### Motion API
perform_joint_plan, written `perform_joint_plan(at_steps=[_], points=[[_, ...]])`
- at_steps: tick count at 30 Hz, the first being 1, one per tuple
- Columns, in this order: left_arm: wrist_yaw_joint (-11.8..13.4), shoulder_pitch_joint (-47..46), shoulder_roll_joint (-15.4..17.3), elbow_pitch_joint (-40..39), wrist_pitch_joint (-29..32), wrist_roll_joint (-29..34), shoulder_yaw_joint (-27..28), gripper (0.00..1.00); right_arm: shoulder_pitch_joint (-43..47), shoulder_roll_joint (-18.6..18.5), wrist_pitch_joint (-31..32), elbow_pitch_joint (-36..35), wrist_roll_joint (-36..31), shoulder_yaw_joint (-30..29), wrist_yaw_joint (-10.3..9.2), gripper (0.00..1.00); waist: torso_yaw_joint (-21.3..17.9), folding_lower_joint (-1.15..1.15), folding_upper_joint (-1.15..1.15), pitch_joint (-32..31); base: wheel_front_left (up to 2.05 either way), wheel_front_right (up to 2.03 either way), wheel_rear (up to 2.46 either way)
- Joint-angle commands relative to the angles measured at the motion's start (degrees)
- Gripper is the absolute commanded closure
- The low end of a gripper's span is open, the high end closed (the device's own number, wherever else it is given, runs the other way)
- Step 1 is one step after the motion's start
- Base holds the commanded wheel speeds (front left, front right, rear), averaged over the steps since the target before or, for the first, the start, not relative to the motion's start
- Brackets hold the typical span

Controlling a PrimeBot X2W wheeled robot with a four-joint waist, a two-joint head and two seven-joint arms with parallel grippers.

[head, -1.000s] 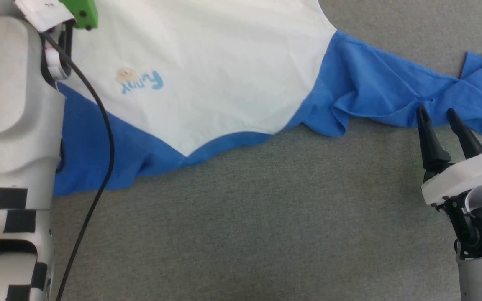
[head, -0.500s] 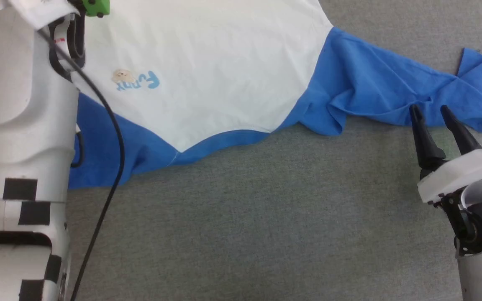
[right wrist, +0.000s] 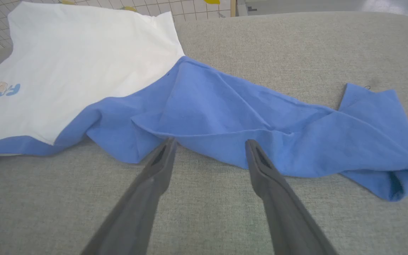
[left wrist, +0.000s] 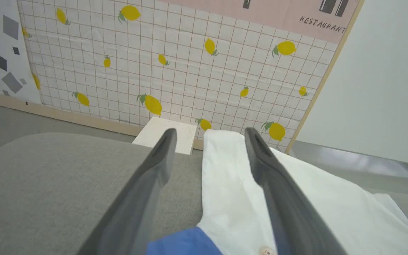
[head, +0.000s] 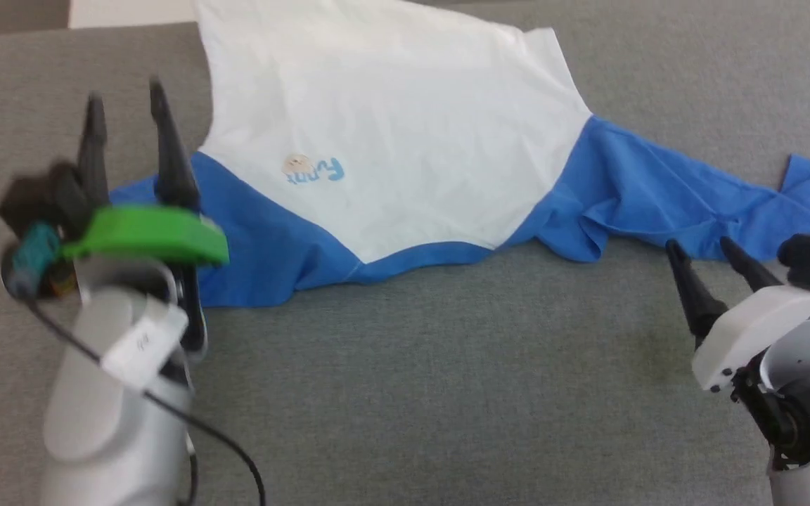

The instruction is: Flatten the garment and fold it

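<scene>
The garment (head: 391, 126) lies spread at twelve o'clock on the grey counter (head: 447, 386), its right sleeve (head: 693, 204) rumpled. Our left end effector (head: 126, 91) at nine and right end effector (head: 699, 244) at three o'clock both gape empty, poised, we judge, to tug cloth flat.

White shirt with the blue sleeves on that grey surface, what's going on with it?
A two-armed robot is laying out the soft white shirt with blue sleeves on the grey fabric surface. Both pincers are open, holding nothing: the left pincer is by one blue sleeve, the right pincer just short of the other sleeve, which lies rumpled. Nothing is folded yet.
</scene>
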Motion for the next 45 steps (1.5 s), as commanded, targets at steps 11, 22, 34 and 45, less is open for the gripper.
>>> perform_joint_plan(at_steps=[11, 22, 34, 45], points=[[3.2, 13.2, -3.1, -9.3, -0.6, -1.6, 0.4, 0.0, -6.3, -6.3, 11.3, 4.3, -7.6, 3.7, -0.08, 0.0, 4.0, 0.0, 0.32, -1.7, 0.0, 0.0, 0.0], [3.3, 12.6, -3.1, -10.1, 0.4, -1.6, -0.7, 0.0, -10.4, -11.5, 12.7, 14.3, -5.2, 11.2, -0.08, 0.0, 5.0, 0.0, 0.32, 0.0, 0.0, 0.0, 0.0], [3.1, 12.6, -2.9, -8.9, 0.5, -2.0, -1.5, 0.0, -12.6, -13.2, 7.5, 18.0, -2.2, 12.4, -0.08, 1.0, 4.3, 0.0, 0.32, -0.3, 0.0, 0.0, 0.0], [3.0, 13.3, -2.5, -8.2, 1.5, -2.6, -1.9, 0.0, -1.5, -24.8, 12.6, 10.1, 4.4, 8.4, -0.08, 1.0, 3.8, 0.0, 0.32, -2.3, 0.0, 0.0, 0.0]])
